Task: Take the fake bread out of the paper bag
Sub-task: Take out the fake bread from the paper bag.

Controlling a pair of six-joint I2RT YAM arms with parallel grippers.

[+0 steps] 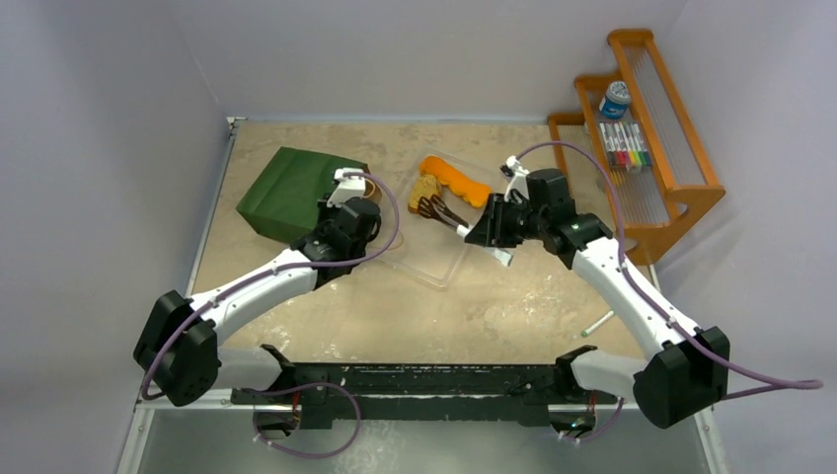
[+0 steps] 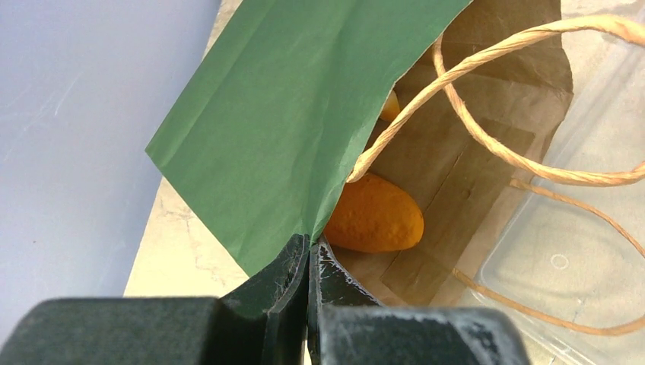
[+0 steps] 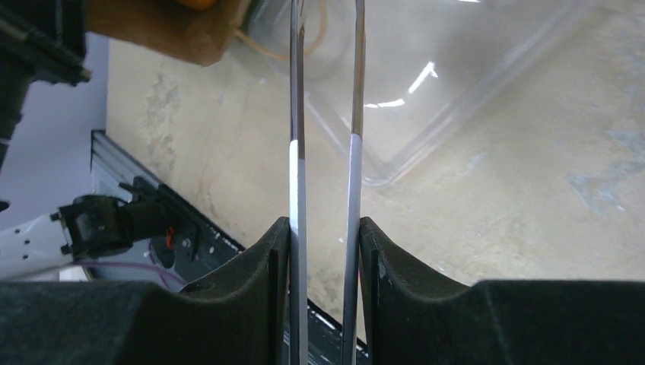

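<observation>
The left fingers (image 2: 308,262) are pinching tight, with no gap showing, on the edge of the dark green paper bag (image 2: 289,114) at its mouth. Just beyond the fingertips, on the bag's brown lining, an orange-golden fake bread loaf (image 2: 376,214) is lying. A second orange piece (image 2: 389,106) is peeking out deeper in, mostly hidden by the green flap. The tan string handle (image 2: 494,148) is looping to the right of the fingers, toward the clear plastic tray (image 2: 586,220) lying just beside the bag's mouth.

The right fingers (image 3: 325,232) are standing partly apart and squeezing a pair of metal tongs (image 3: 298,152). One arm is pressing against each finger, and both are running straight ahead over the tray. In the top view the tongs' tips are sitting in the tray beside a tan slice (image 1: 426,188), with an orange loaf (image 1: 456,180) lying just beyond them. The bag is lying on its side on the counter (image 1: 474,296).
</observation>
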